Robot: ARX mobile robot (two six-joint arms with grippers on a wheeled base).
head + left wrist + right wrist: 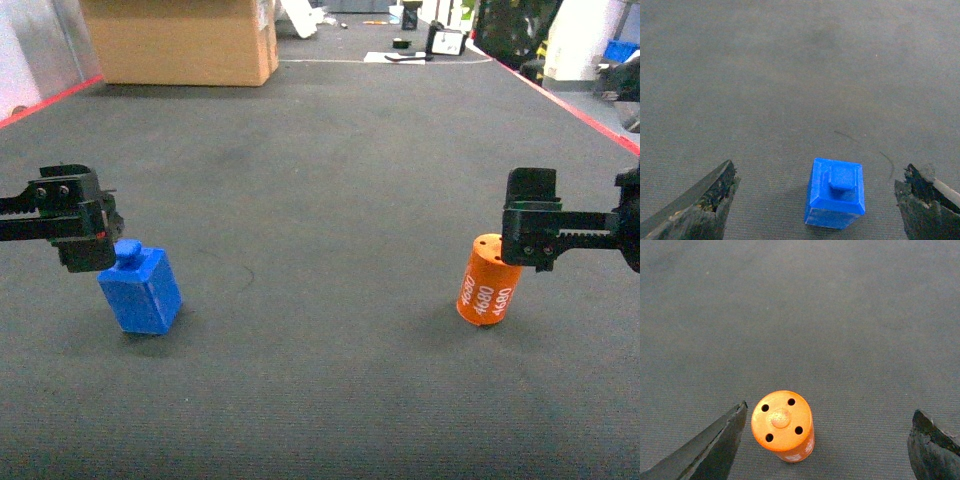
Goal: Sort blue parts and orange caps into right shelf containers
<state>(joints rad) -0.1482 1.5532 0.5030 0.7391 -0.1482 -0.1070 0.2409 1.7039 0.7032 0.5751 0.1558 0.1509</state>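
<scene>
Two black grippers, blocky and angular in the head view. Left gripper (85,240) built around a boxy housing with small round screws on its upper face, a toothed rack running along its side, and a tiny red dot near the lower edge. Right gripper (530,235) much the same: square black block on top, a toothed rail stretching sideways, a couple of small pale screw heads on the front plate. Seen from the wrist cameras, dark wedge-shaped fingers (700,205) tapering to a point, surfaces rough and scuffed with pale flecks, possibly worn padding. Right fingers (715,445) smoother, plain matte black.
</scene>
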